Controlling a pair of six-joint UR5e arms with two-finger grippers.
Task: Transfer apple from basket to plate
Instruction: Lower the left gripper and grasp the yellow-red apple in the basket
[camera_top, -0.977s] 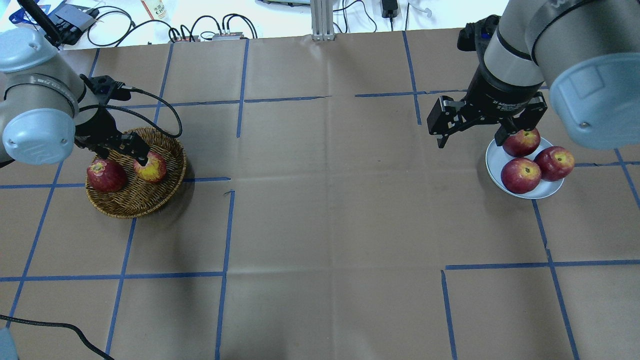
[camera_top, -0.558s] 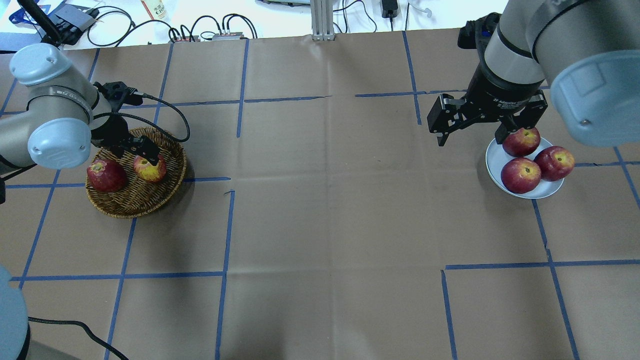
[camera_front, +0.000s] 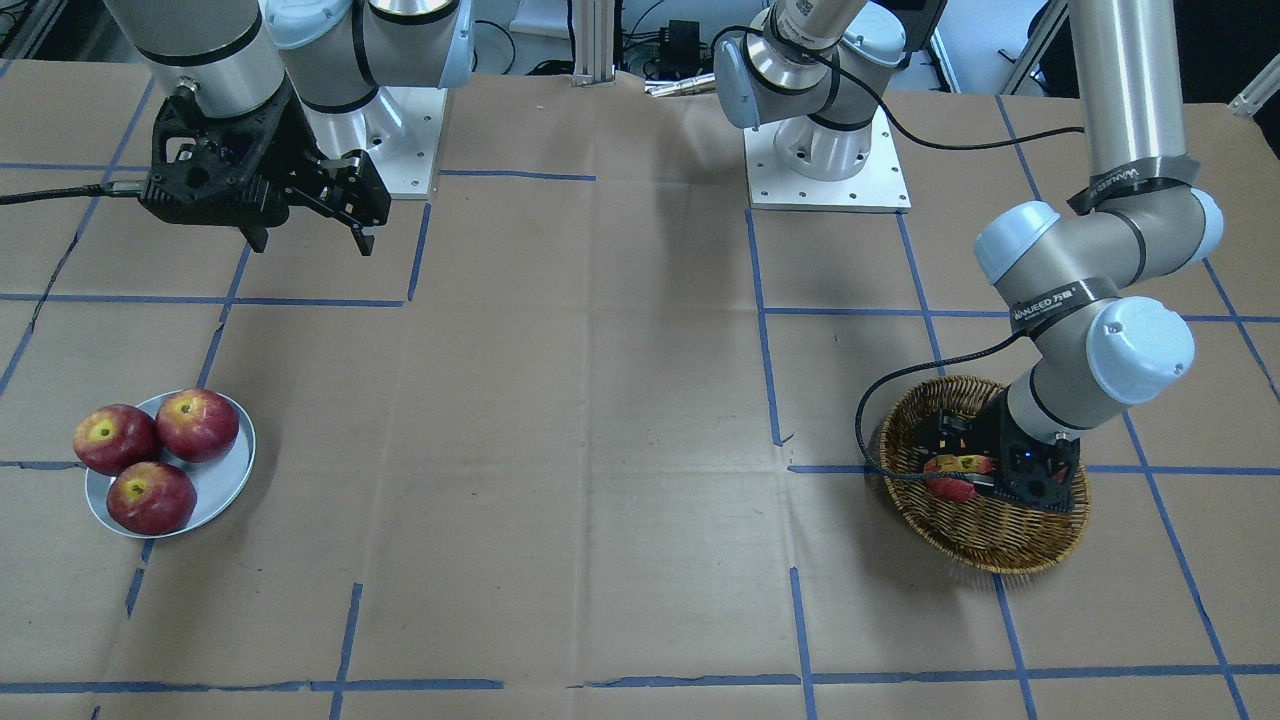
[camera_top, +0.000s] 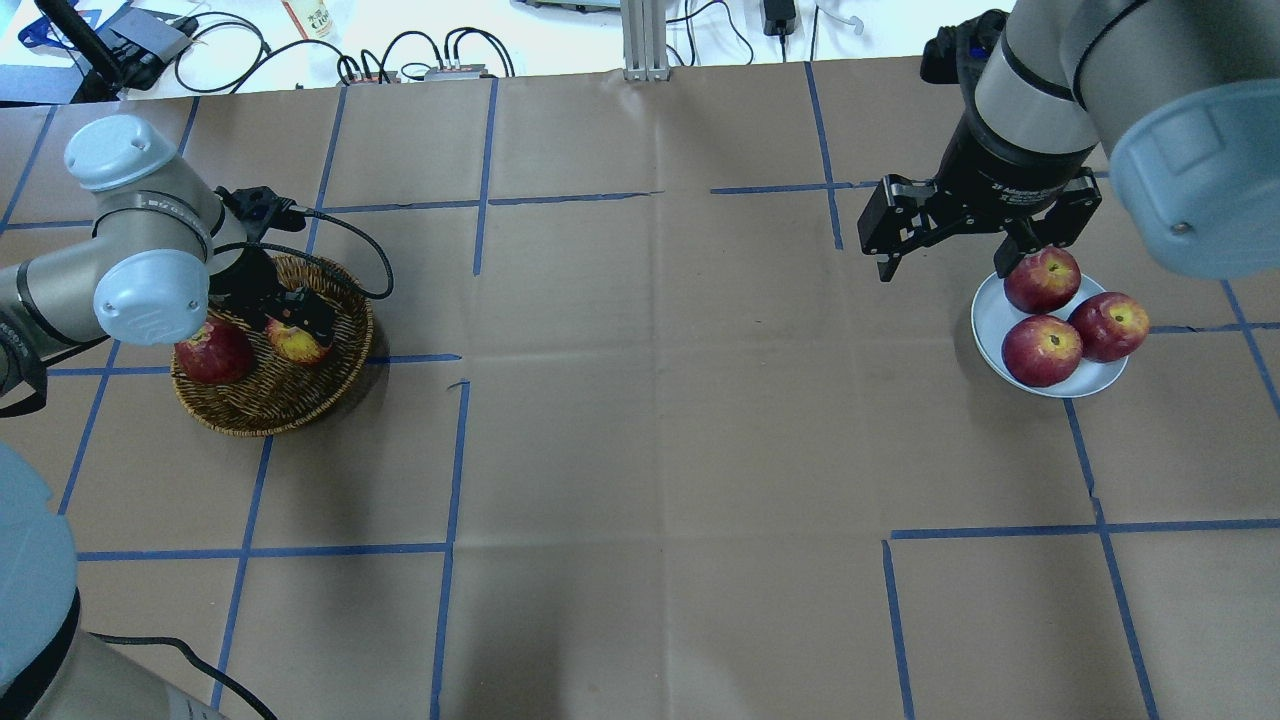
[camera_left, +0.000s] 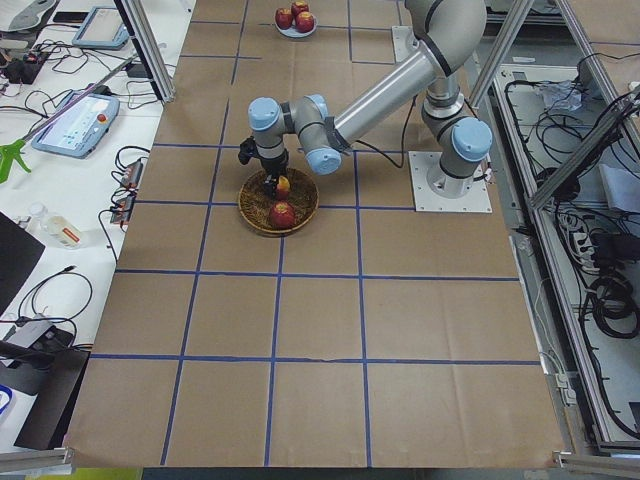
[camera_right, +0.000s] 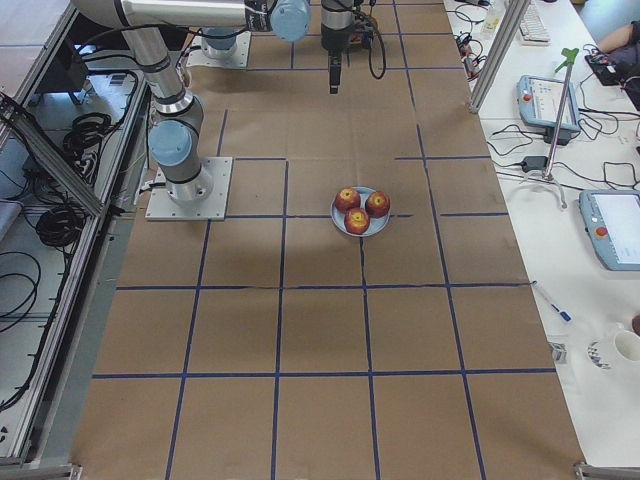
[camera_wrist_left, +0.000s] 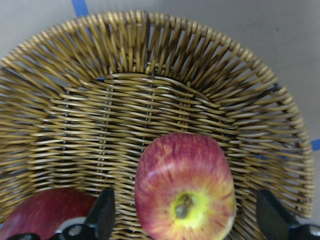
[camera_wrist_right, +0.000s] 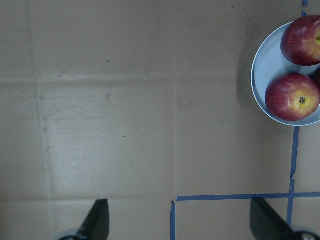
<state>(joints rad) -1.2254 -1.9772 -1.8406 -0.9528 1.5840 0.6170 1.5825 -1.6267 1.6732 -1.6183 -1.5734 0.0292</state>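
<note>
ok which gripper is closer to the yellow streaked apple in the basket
Left. The left gripper is down in the basket, open on either side of the apple; the right gripper hangs open across the table, next to the plate.

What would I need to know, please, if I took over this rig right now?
Left gripper: open, down in the basket, jaws either side of the apple, not closed on it.
Right gripper: open, empty, hovering off to one side of the plate.
A dark red apple also lies in the basket; three red apples sit on the plate.
Done: approach only, nothing grasped.
To do: close on the apple, lift it, carry it across to the plate, where free room looks tight.
</note>
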